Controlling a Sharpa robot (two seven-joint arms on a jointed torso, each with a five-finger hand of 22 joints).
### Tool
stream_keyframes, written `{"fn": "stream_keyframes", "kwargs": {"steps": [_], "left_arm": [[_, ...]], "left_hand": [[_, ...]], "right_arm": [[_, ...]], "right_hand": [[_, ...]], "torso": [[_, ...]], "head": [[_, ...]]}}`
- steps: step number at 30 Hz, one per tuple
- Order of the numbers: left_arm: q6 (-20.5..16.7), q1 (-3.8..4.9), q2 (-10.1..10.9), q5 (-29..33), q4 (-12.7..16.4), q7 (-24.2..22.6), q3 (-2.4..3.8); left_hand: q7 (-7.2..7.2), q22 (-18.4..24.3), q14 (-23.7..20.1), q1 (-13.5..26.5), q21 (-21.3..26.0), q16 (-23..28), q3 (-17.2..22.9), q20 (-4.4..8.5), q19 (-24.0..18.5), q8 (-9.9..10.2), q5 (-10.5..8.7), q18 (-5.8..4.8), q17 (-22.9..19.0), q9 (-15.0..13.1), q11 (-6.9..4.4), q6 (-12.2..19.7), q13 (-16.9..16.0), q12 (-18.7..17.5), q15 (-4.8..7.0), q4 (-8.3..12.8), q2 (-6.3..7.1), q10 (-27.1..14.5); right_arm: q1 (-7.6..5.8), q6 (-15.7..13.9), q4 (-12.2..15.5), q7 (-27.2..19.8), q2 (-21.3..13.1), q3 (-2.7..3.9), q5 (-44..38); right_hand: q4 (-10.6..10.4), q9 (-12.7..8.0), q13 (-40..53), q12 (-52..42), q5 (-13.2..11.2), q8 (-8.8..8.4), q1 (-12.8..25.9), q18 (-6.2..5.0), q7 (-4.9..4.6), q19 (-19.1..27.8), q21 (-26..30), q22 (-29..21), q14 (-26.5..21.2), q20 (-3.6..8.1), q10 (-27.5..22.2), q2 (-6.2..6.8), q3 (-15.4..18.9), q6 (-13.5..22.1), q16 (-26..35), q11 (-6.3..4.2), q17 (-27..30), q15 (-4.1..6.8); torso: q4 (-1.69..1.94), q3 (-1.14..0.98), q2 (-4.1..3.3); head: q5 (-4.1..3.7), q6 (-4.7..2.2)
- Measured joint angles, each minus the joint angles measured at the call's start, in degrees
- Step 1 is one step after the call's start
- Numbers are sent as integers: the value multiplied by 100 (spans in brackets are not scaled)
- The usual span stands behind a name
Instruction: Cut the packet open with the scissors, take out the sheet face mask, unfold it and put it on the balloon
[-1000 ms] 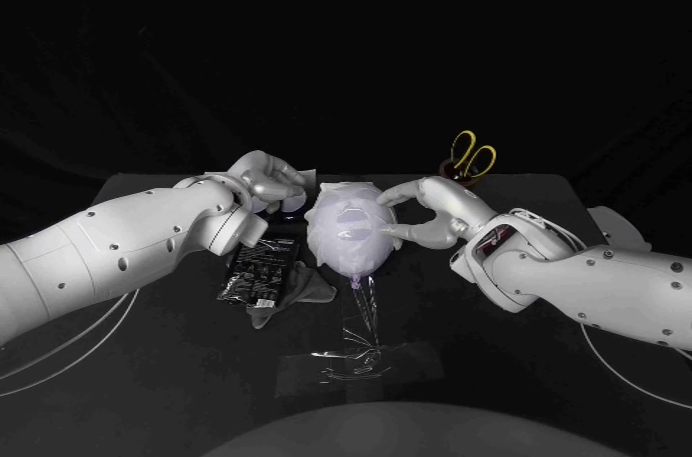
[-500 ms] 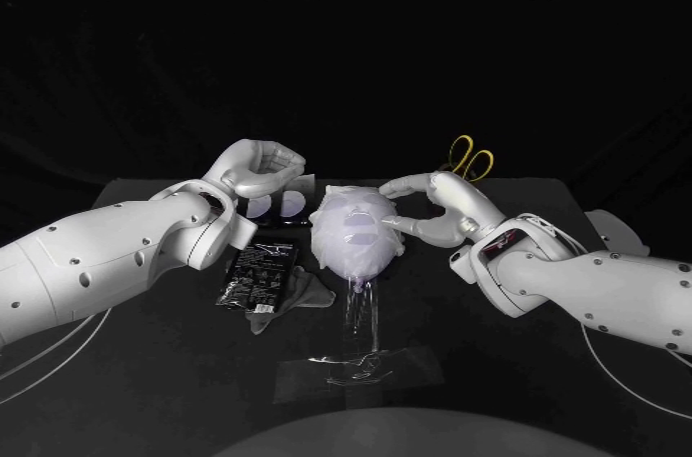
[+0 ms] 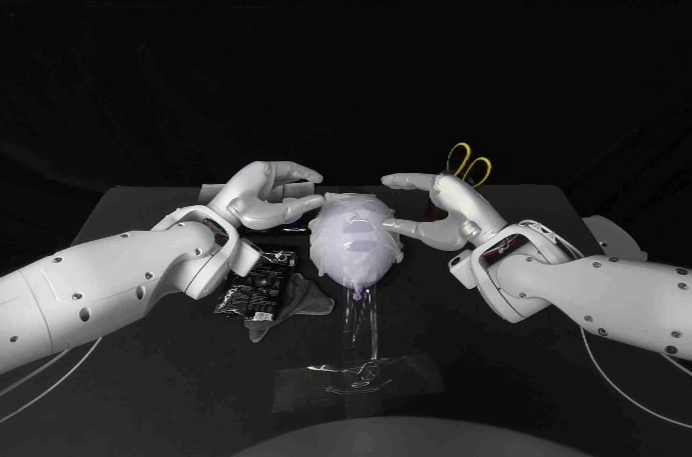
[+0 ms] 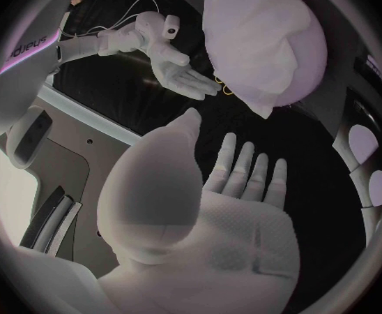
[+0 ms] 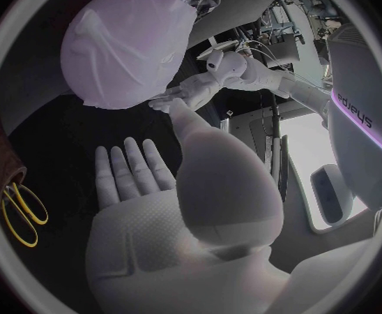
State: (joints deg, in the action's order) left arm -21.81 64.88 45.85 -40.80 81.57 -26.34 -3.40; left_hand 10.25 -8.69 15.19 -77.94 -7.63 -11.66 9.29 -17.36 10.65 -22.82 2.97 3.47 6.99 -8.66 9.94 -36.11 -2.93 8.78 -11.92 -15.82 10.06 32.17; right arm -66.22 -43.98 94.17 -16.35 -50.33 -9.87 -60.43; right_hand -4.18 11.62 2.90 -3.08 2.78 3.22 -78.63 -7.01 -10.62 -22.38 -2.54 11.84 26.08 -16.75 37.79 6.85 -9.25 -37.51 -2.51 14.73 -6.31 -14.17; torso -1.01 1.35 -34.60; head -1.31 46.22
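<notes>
The pale balloon (image 3: 353,242) stands upright on a clear stand at the table's middle, with the white sheet mask (image 3: 349,217) draped over its upper part. My left hand (image 3: 271,194) hovers just to its left with fingers apart and holds nothing. On the balloon's other side my right hand (image 3: 440,205) is open too, palm facing it. The left wrist view has the masked balloon (image 4: 261,42) beyond my spread left hand (image 4: 222,209), and the right wrist view has the balloon (image 5: 125,45) beyond my right hand (image 5: 152,209). The black packet (image 3: 254,279) lies flat under my left forearm.
Yellow-handled scissors (image 3: 469,162) rest at the back right, behind my right hand, and appear as the scissors (image 5: 21,213) in the right wrist view. A grey crumpled film (image 3: 296,295) lies beside the packet. The stand's clear base (image 3: 353,372) sits near the front edge.
My left hand left the items beside the balloon, rose as a fist, then came back beside it with fingers spread. My right hand let go of the balloon's side and opened out.
</notes>
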Motion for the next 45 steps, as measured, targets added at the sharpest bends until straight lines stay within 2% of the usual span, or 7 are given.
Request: {"fn": "stream_keyframes", "kwargs": {"steps": [3,7,9,12,19,31,45], "left_arm": [[47,-20,-79,-304,-25,-2,-2],[88,-30,-172,-705,-69,49,-1],[93,-34,-214,-873,-81,88,-2],[95,-35,-276,-1124,-91,159,-2],[110,-37,-379,-1587,-109,377,-6],[414,-38,-412,-2046,-156,762,-12],[608,-37,-393,-2174,-224,964,-8]], "left_hand": [[-30,240,-309,16,236,297,-1005,17,-267,226,0,-1,-150,74,-54,273,20,-273,49,-116,-114,-362],[-115,278,-702,203,259,592,-1760,16,-267,686,0,-1,-309,242,-256,998,76,-577,5,-149,305,-1095],[-138,290,-836,241,259,687,-1946,16,-267,858,38,-1,-360,304,-318,1277,95,-660,13,-165,471,-1363],[-195,316,-988,384,285,796,-2075,17,-307,1097,84,0,-426,398,-401,1673,120,-700,86,-142,668,-1704],[-235,335,-1142,690,308,880,-2146,37,-327,1295,83,0,-491,475,-463,2036,143,-728,137,-165,743,-2072],[-182,340,-1054,1094,308,854,-2177,37,-327,1074,121,0,-440,353,-224,1634,91,-680,197,-165,722,-1727],[-173,339,-1014,1171,307,854,-2176,37,-327,1026,168,-1,-425,316,-88,1541,91,-680,237,-165,691,-1591]], "right_arm": [[0,82,-31,90,41,0,-58],[0,208,-69,227,95,0,-190],[0,264,-86,289,121,0,-263],[0,355,-113,386,162,0,-383],[1,547,-171,574,249,0,-602],[1,798,-216,763,322,0,-778],[1,987,-246,882,365,0,-819]], "right_hand": [[-262,-194,-25,27,0,-26,-14,88,80,524,25,-242,-567,4,-703,21,602,653,14,52,146,-87],[-1174,-381,-47,56,0,-26,-628,140,159,935,36,-454,-1037,-4,-1292,236,1615,1266,52,49,281,-65],[-1278,-433,-59,57,0,-68,-691,141,177,1022,45,-499,-1152,-10,-1436,298,1772,1438,53,30,307,-52],[-1294,-491,-68,79,0,-81,-695,221,205,1096,45,-548,-1268,-16,-1611,396,1951,1644,55,14,341,-16],[-1297,-525,-68,79,0,-81,-635,222,212,1179,66,-593,-1351,-16,-1702,455,2016,1757,57,2,361,6],[-1298,-524,-67,79,0,-81,-540,224,212,1200,66,-607,-1350,3,-1680,511,2048,1757,57,24,361,6],[-1300,-524,-66,79,0,-81,-315,224,212,1239,66,-613,-1350,4,-1619,377,2023,1757,57,42,360,6]], "torso": [[0,1,-1],[-3,1,-1],[-3,0,-1],[-4,-2,-1],[-6,-4,1],[-4,-4,4],[3,4,3]], "head": [[-1,-16],[7,-37],[10,-43],[15,-58],[16,-77],[-2,-66],[-3,-44]]}}
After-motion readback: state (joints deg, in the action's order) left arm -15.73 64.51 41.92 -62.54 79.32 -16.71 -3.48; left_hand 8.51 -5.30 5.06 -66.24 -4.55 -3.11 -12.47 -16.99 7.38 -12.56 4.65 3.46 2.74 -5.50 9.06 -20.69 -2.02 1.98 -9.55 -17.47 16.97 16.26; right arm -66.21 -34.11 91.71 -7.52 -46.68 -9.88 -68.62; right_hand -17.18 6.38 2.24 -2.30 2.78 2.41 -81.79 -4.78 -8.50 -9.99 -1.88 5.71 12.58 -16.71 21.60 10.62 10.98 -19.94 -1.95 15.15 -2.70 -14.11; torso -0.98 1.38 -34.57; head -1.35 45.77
